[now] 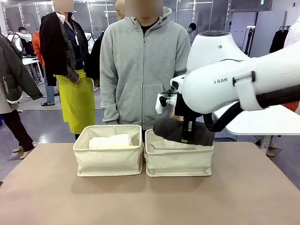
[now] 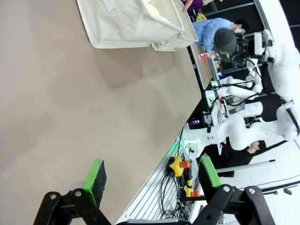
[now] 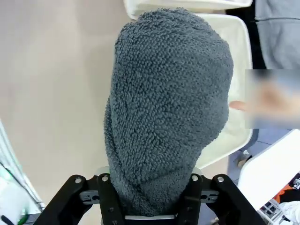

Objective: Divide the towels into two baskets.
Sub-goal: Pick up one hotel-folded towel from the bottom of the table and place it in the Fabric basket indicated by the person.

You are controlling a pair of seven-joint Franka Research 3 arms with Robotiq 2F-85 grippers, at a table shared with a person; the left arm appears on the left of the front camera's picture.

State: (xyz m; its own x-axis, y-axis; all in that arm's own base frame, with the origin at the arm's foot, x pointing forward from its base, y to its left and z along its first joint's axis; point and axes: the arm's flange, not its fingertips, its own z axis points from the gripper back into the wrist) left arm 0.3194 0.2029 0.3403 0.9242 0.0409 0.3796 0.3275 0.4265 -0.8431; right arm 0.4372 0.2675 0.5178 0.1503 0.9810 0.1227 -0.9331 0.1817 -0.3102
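Right gripper (image 3: 150, 206) sat closest to the lens in its wrist view, jaws pinched around the middle of the dark grey towel (image 3: 166, 108), the roll lying across the fingers with terry bulging past both pads. From the front the same dark grey towel (image 1: 180, 131) hung roughly level over the right-hand basket (image 1: 178, 161), its underside at or just above the rolled rim; contact with the rim could not be told. Left-hand basket (image 1: 108, 159) stood touching it, both at the table's far edge in front of a person in a grey hoodie (image 1: 140, 70), and already held a white towel (image 1: 110, 141) with a pale yellow one seemingly beneath it. Left gripper (image 2: 152, 180) hovered over bare table (image 2: 70, 117) toward the near edge, fingers spread wide, holding nothing. Step in hand looked like placing the grey roll in the right basket. To do it well: line the roll's long axis with the basket's long side, lower until the towel's weight rested on the floor or contents, then release. Letting go too high risked the roll unwinding or catching on the soft wall and folding it in. Retreat straight up so the pads didn't drag the terry back out.
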